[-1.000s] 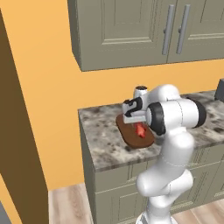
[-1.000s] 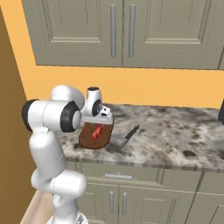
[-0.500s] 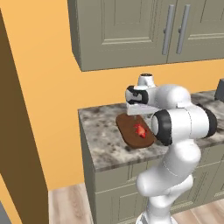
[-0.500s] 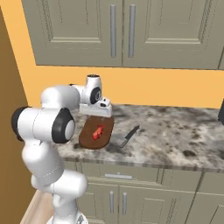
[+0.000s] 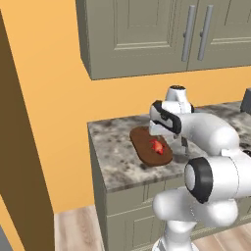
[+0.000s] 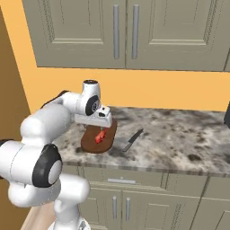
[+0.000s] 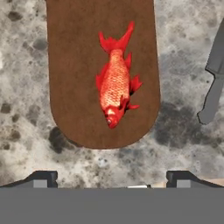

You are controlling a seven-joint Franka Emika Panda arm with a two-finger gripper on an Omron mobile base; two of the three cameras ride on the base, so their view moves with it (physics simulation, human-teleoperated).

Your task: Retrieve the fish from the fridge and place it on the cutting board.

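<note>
Fish (image 7: 115,89) is lying flat on the cutting board (image 7: 74,65), red-orange, whole body inside the board's edges, head pointing toward the rounded end in the hand view, tail toward the top of that view. From the left base view the fish (image 5: 157,146) is sitting near the middle of the board (image 5: 147,149); from the right base view the fish (image 6: 101,135) is showing just under the hand, on the board (image 6: 92,144).

Board is resting on the speckled grey bench (image 5: 115,157), close to its left end, near the orange wall (image 5: 54,98).

The jaws (image 7: 111,177) are standing spread wide, one dark tip at each lower corner of the hand view, nothing between them, not touching the fish. They are hanging above the board, looking down on it. In the right base view the jaws (image 6: 100,125) are sitting over the fish.

Knife (image 6: 132,140) is lying on the bench just beside the board, on its right side, apart from it; its dark handle (image 7: 214,94) is showing at the right edge of the hand view.

Panelled upper cabinets (image 6: 126,31) are hanging above the bench.
</note>
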